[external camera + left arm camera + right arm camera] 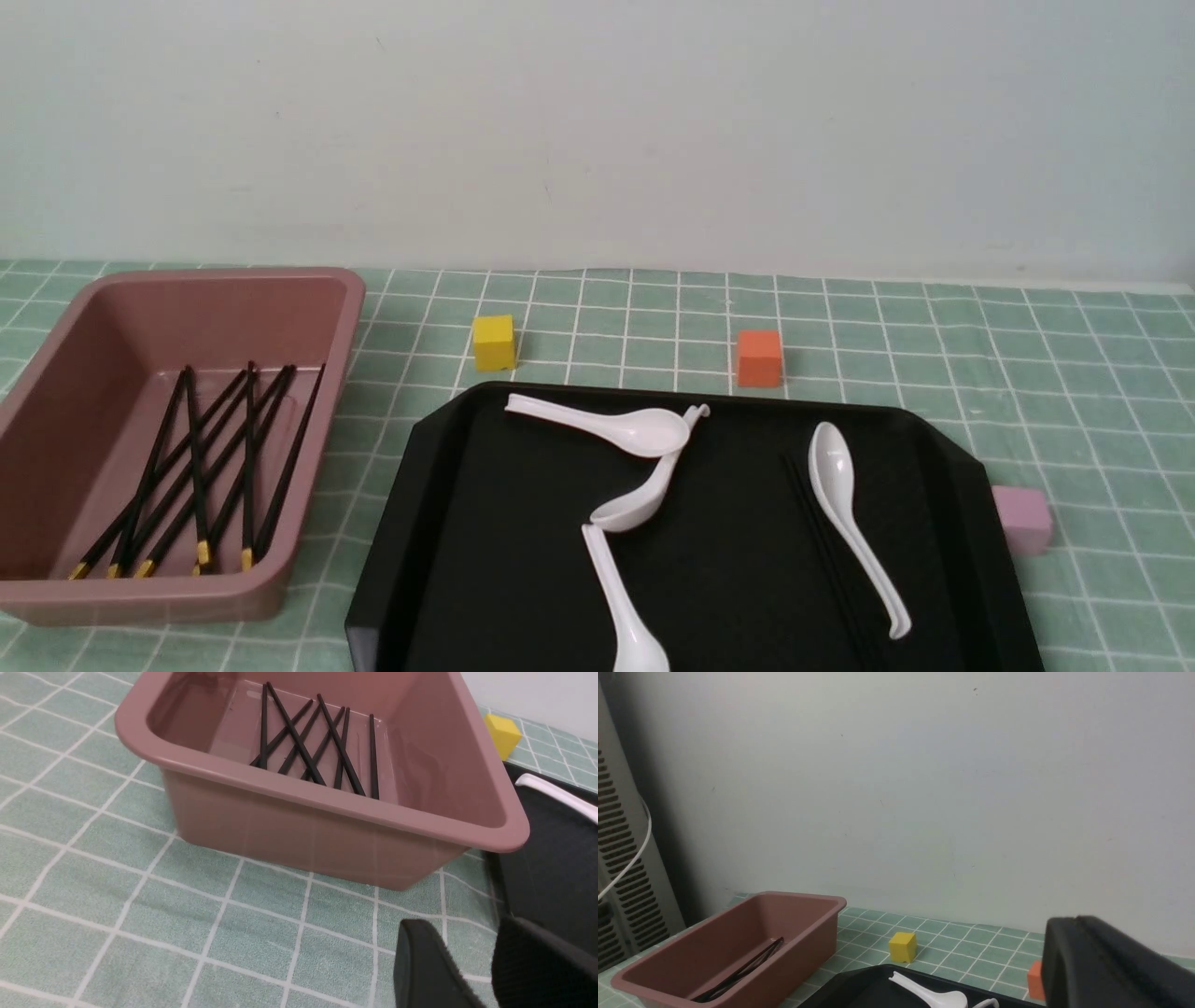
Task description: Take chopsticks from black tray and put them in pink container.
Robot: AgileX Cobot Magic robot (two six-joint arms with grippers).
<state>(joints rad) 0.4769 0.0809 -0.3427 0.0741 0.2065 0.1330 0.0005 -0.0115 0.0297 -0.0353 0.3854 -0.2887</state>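
A: What's hard to read?
B: Chopsticks on the black tray: thin, black on black, near ends lost at the front view's lower edge. Exact count can't be told. They lie just beside a white plastic spoon.
A: Others?
B: More chopsticks crisscross inside the pink container, slim, dark, gold-coloured bands at the near ends. In the left wrist view the container's wall hides those bands.
A: Cut off?
B: Tray's near side and the container's left edge, both in the front view.
A: Grippers?
B: Left gripper: fingers blurred, spread apart, nothing between. Right gripper: blurred too, closed, no object visible in it. It partly covers the orange cube.
A: Surfaces?
B: Tub smooth, dusty pink, rolled rim, rounded corners. Tray has clipped corners. Cloth is green, white grid, slightly wrinkled.
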